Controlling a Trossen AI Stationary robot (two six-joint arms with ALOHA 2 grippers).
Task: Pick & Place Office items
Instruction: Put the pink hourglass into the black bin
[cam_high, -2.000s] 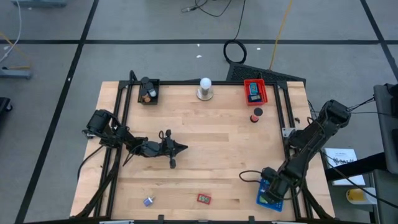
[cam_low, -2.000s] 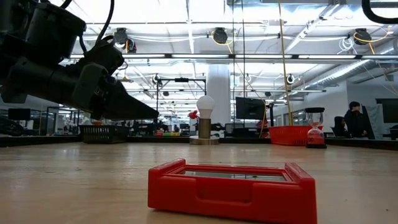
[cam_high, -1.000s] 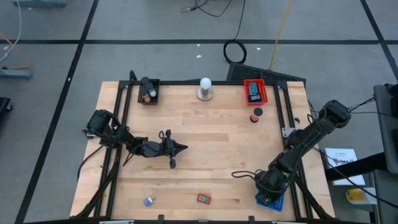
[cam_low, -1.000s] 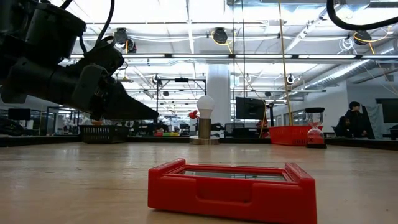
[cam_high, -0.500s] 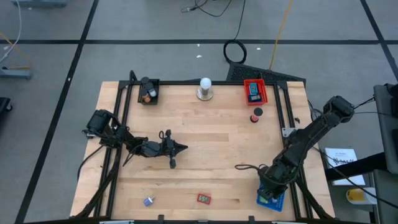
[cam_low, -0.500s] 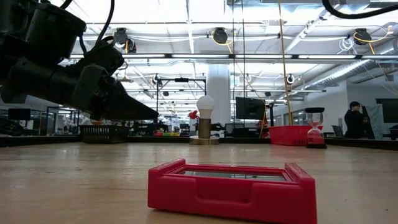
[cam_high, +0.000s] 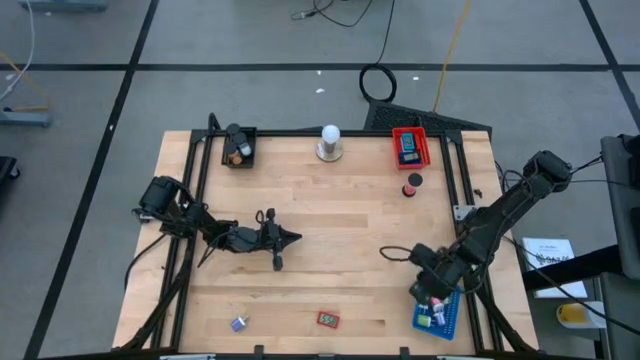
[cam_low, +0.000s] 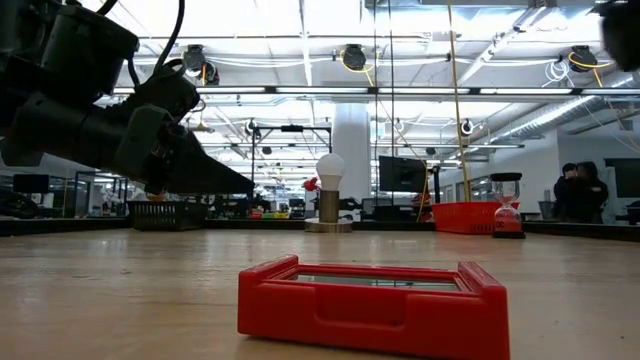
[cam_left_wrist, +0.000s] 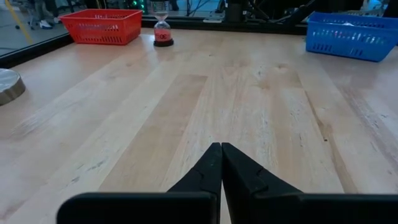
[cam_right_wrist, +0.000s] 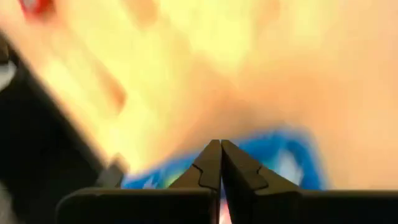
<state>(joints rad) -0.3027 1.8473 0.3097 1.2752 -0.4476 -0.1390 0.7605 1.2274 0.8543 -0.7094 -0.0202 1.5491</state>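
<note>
My left gripper (cam_high: 296, 237) hovers shut over the table's left middle, pointing toward the right edge, with nothing between its fingers (cam_left_wrist: 221, 147). My right gripper (cam_high: 433, 295) hangs shut and slanting down over the far end of the blue tray (cam_high: 448, 322) at the near right; nothing sits between its fingers (cam_right_wrist: 221, 144). The blue tray holds several small office items (cam_high: 428, 316). A red flat item (cam_high: 328, 319) (cam_low: 375, 305) and a small purple item (cam_high: 239, 323) lie on the wood near the front edge. A red hourglass-shaped item (cam_high: 412, 185) stands at the far right.
A red tray (cam_high: 422, 155) with a blue item stands at the far right, a black tray (cam_high: 238, 158) at the far left, and a white ball on a round grey base (cam_high: 329, 141) between them. Black frame rails (cam_high: 196, 200) run along the table's sides. People stand in the room behind.
My right gripper has pulled away from the blue tray's far half, going up and toward the table's far edge and middle, and has tipped and rolled. The tray's contents, hidden under it before, show now. The left arm has kept still.
</note>
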